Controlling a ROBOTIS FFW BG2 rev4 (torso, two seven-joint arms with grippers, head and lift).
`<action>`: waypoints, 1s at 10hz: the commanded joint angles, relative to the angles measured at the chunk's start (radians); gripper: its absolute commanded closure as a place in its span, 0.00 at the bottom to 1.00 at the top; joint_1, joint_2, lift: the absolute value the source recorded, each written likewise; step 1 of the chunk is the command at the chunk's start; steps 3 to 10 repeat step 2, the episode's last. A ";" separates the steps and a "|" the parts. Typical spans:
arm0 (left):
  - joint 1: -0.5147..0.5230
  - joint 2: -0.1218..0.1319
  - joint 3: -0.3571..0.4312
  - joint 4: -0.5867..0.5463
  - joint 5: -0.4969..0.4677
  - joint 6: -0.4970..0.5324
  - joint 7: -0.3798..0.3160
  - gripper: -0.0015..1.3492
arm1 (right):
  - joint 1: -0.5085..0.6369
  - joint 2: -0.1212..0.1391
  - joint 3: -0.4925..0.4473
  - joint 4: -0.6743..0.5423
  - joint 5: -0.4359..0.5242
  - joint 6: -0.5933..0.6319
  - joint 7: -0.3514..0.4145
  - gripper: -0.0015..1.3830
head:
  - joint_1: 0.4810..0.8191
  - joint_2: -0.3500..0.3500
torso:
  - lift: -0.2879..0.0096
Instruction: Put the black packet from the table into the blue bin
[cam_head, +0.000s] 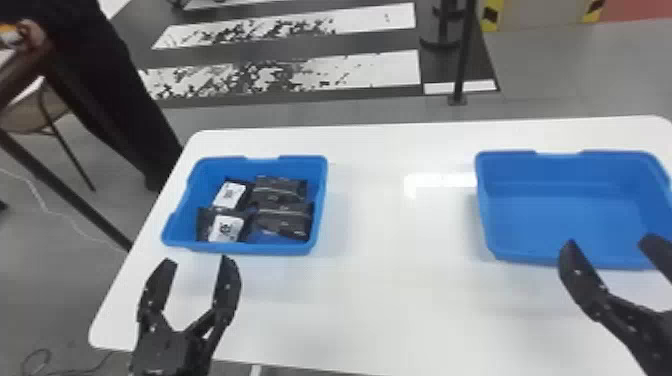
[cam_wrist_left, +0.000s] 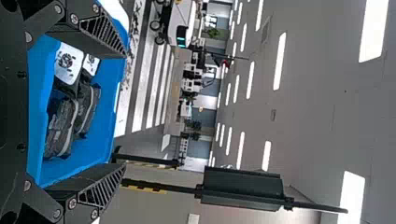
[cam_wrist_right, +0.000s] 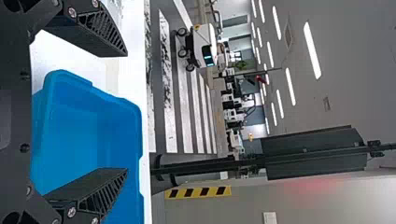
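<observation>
Hovering with left gripper (cam_head: 197, 259) at lower left, right gripper (cam_head: 612, 241) at lower right, all jaws spread. Showing 4 black packets (cam_head: 282, 216) left of centre, inside blue bin (cam_head: 240, 247).

Grey floor (cam_head: 550, 65) with worn white stripes (cam_head: 360, 72), bright ceiling lights (cam_wrist_left: 280, 60).

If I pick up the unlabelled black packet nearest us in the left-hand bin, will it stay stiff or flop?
The packet will probably give when squeezed, since its wrapper looks creased. It seems unlikely to roll, being broad and lying low in the bin. It may drag on the packet behind it, as they lie close together.
</observation>
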 joint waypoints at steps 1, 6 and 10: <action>0.000 -0.004 0.000 0.000 0.000 0.000 0.000 0.16 | 0.000 0.000 -0.001 0.000 0.000 0.000 0.000 0.10 | 0.63 0.76 | 0.60; 0.000 -0.004 0.000 0.000 -0.002 0.000 0.000 0.16 | 0.000 0.000 -0.001 0.000 0.000 0.000 0.000 0.10 | 0.63 0.76 | 0.60; 0.000 -0.004 0.000 0.000 -0.002 0.000 0.000 0.16 | 0.000 0.000 -0.001 0.000 0.000 0.000 0.000 0.10 | 0.63 0.76 | 0.60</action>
